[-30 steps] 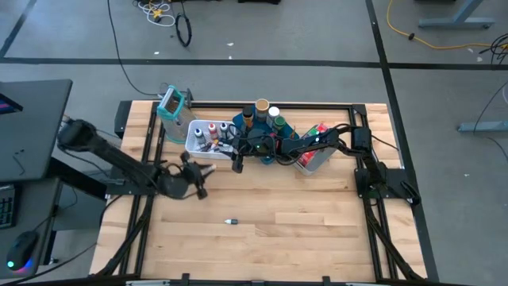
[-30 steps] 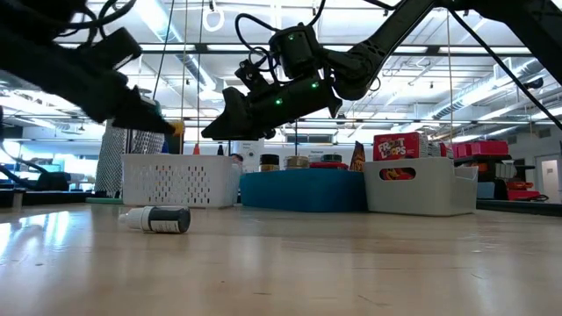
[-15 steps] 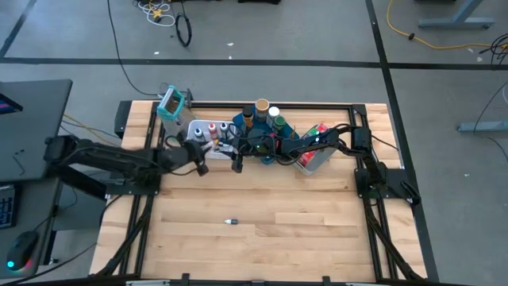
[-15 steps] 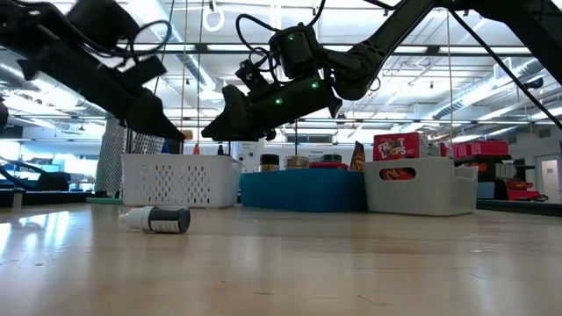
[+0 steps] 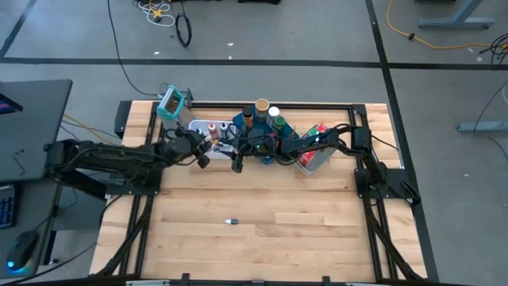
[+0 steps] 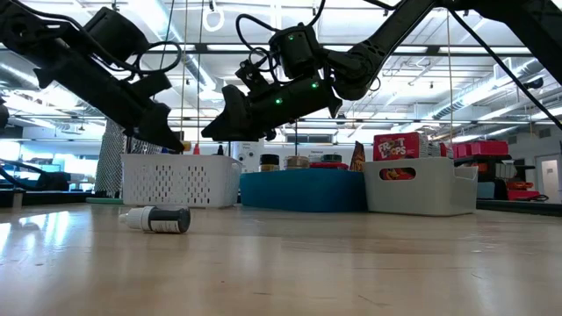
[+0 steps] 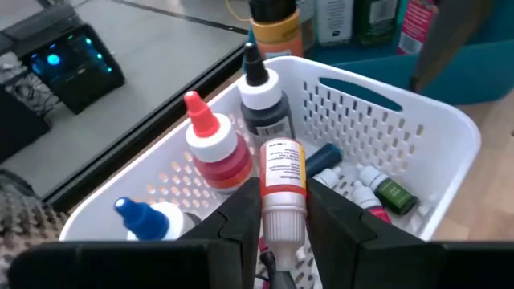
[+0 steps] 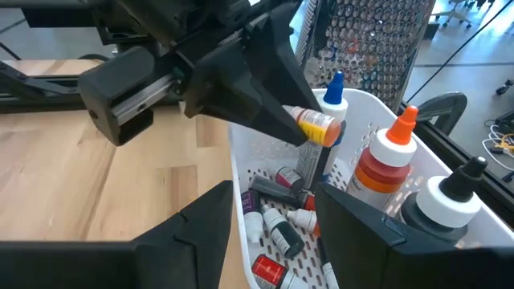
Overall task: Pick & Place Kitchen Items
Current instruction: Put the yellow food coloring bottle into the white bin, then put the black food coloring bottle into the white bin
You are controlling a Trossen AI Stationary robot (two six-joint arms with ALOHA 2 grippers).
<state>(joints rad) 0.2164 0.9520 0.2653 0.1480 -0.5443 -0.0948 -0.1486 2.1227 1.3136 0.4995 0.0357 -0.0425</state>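
Note:
My left gripper [image 7: 283, 193] is shut on a small bottle with an orange label [image 7: 282, 172] and hangs over the white mesh basket [image 7: 450, 128], also seen in the high view [image 5: 202, 148]. The right wrist view shows the same bottle [image 8: 315, 126] above the basket [image 8: 234, 164]. Upright bottles with red [image 7: 210, 148], black [image 7: 261, 100] and blue [image 7: 140, 217] tops stand in the basket, and small ones lie on its floor. My right gripper [image 8: 273, 241] hovers open next to the basket [image 5: 236, 161] with nothing between its fingers. One small bottle [image 5: 230, 222] lies on its side on the table. My left gripper pinches the bottle's white end [image 7: 285, 229] between its two fingers. The bottle lies along the fingers, and its labelled body sticks out past their tips. The fingers slant down from the table's left side. The bottle is lifted clear above the open basket.
A blue tray [image 5: 266, 151] with jars and bottles stands right of the basket. A grey bin [image 5: 316, 157] with red packets sits farther right. A teal box [image 5: 171, 103] stands at the far left corner. Bare wood fills the near half of the table.
My left gripper has swung toward the table's far edge, from the open table to a place over the white basket. It carried the orange-labelled bottle along, clear of the table.

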